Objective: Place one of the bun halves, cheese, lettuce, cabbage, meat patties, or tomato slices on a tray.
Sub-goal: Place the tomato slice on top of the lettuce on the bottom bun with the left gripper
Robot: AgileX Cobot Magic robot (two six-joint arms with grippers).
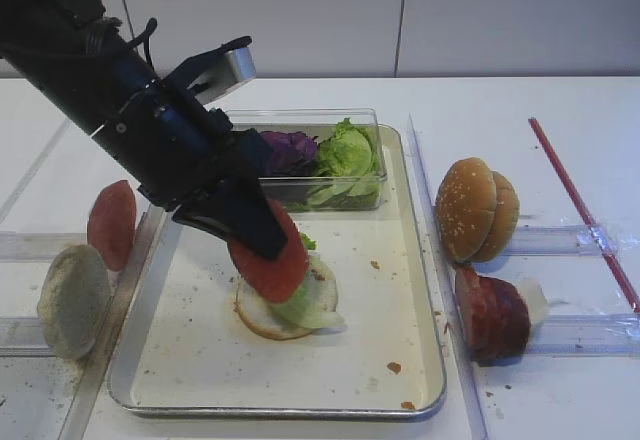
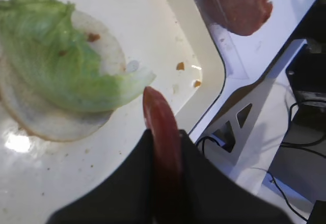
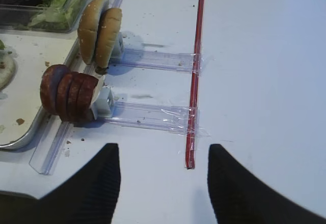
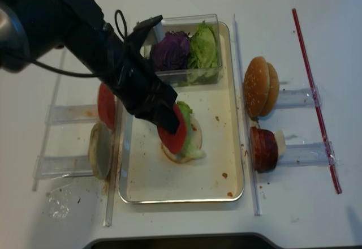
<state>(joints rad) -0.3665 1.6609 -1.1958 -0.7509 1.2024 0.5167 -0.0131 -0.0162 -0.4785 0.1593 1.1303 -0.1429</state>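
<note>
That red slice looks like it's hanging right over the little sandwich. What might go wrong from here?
1. The left fingers pinch the tomato slice by one edge, nearly upright, so it may land on its rim and roll or flop off the lettuce.
2. The lettuce sits crooked, overhanging the bun half; a slice dropped there could slide onto the tray floor.
</note>
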